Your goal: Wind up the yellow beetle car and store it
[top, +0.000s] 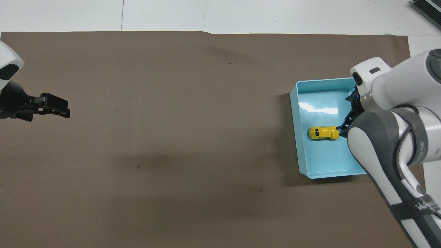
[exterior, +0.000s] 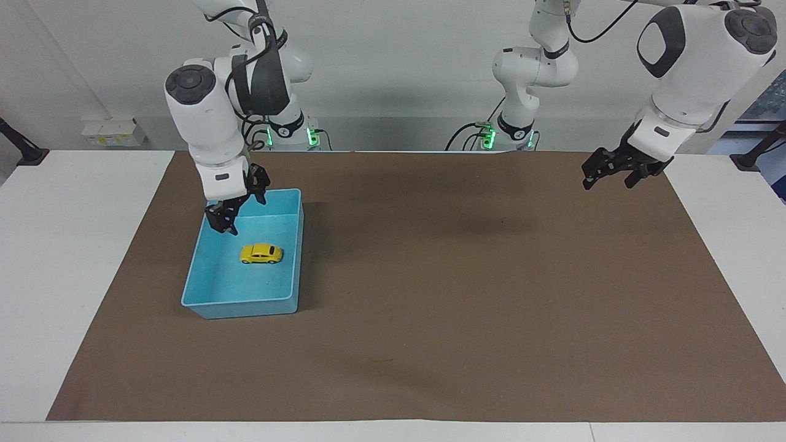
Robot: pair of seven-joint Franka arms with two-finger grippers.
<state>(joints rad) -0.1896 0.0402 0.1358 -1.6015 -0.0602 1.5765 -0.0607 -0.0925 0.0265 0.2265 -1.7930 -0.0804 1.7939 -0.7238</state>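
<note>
The yellow beetle car (exterior: 261, 253) lies on its wheels on the floor of the blue bin (exterior: 241, 308), toward the right arm's end of the table. It also shows in the overhead view (top: 322, 133), near the middle of the bin (top: 294, 137). My right gripper (exterior: 236, 207) is open and empty, raised above the middle of the bin, apart from the car. In the overhead view it (top: 346, 121) is partly hidden by its own arm. My left gripper (exterior: 608, 175) waits in the air over the mat's edge at the left arm's end (top: 51, 106).
A brown mat (exterior: 460, 276) covers most of the white table (exterior: 73, 245). The bin is the only container on it. A dark object (top: 427, 8) lies at the table's corner farthest from the robots.
</note>
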